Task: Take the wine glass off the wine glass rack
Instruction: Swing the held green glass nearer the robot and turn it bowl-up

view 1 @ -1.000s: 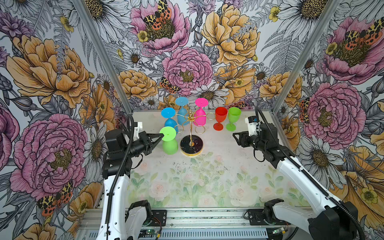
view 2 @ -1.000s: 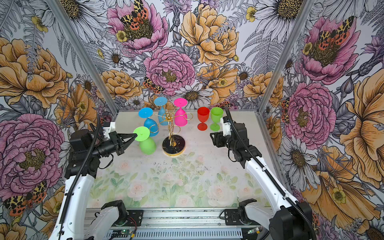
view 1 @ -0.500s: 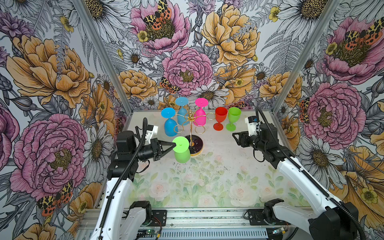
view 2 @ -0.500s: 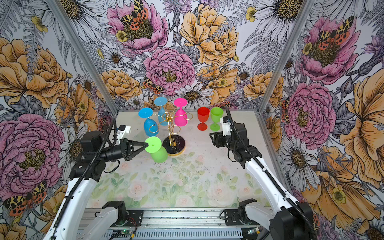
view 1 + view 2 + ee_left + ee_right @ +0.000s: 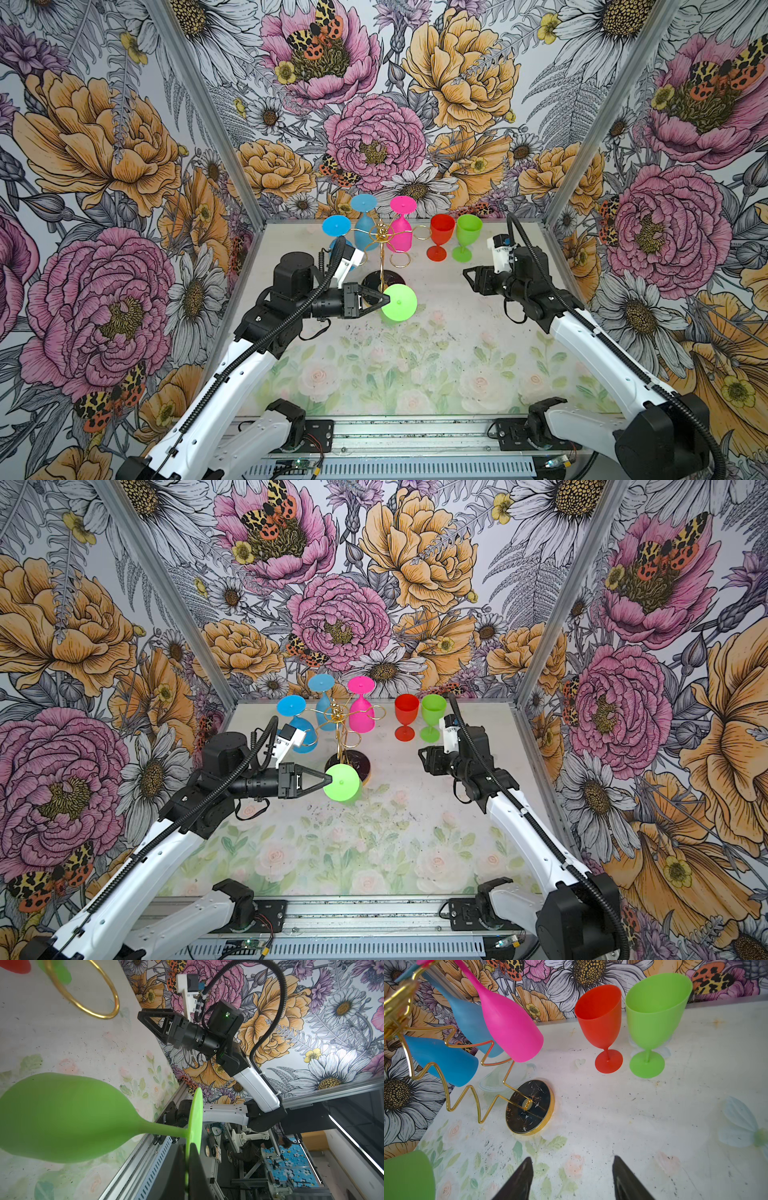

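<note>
In both top views the round foot of the green wine glass faced upward and covered most of its own bowl, so only a sliver of green showed beneath it. That foot and the left gripper also hid part of the black base of the wine glass rack. One of the two blue glasses sat partly behind the left arm's white camera mount. The right wrist view caught only a blurred corner of the held glass at the frame's edge, and the left wrist view cut off the bowl's rim.

The rack carried three glasses hanging bowl down from its gold loops: the two blue ones and a pink glass. The loops nearer the camera hung bare. A red glass and a second green glass stood upright side by side at the back of the table, their open bowls showing only bare inner walls.

The green wine glass was opaque and matte, with a rounded bowl, a slim stem and a flat disc foot. It hung inverted above the table just in front of the rack's base, clear of the loops. The left gripper's fingers were pressed together on the edge of its foot. The right gripper hovered with its fingers spread, holding nothing.
</note>
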`<move>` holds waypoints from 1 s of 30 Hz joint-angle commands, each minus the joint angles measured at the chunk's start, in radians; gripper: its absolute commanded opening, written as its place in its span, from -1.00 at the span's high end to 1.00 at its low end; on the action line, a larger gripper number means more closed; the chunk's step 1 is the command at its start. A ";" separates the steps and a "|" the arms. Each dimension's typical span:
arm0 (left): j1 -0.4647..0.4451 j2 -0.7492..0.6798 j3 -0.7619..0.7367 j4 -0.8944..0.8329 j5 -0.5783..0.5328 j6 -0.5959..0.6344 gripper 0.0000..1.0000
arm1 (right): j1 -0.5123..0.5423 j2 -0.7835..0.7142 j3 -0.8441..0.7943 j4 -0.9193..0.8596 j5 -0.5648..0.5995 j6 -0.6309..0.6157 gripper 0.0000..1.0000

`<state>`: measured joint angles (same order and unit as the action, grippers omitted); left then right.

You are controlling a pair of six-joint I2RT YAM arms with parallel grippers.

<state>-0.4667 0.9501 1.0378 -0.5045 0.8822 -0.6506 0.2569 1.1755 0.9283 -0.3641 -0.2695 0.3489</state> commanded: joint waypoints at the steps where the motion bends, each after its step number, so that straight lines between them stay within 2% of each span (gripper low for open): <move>1: -0.070 0.025 0.048 0.014 -0.130 0.115 1.00 | 0.008 0.018 0.061 -0.065 0.033 0.027 -0.23; 12: -0.302 0.142 0.113 0.011 -0.383 0.339 1.00 | 0.007 0.054 0.156 -0.262 0.055 0.041 -0.23; 15: -0.368 0.138 0.099 0.011 -0.492 0.449 1.00 | 0.005 0.063 0.179 -0.289 0.030 0.042 -0.23; 18: -0.426 0.137 0.082 0.012 -0.553 0.558 1.00 | 0.004 0.080 0.210 -0.327 0.012 0.042 -0.23; 26: -0.497 0.179 0.050 0.010 -0.669 0.730 1.00 | 0.004 0.118 0.248 -0.393 -0.009 0.041 -0.23; 30: -0.530 0.202 0.012 0.010 -0.768 0.826 1.00 | 0.004 0.125 0.262 -0.410 -0.024 0.039 -0.23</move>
<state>-0.9764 1.1385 1.0801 -0.5045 0.2211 0.0608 0.2569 1.2926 1.1500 -0.7513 -0.2695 0.3824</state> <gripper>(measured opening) 0.058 0.614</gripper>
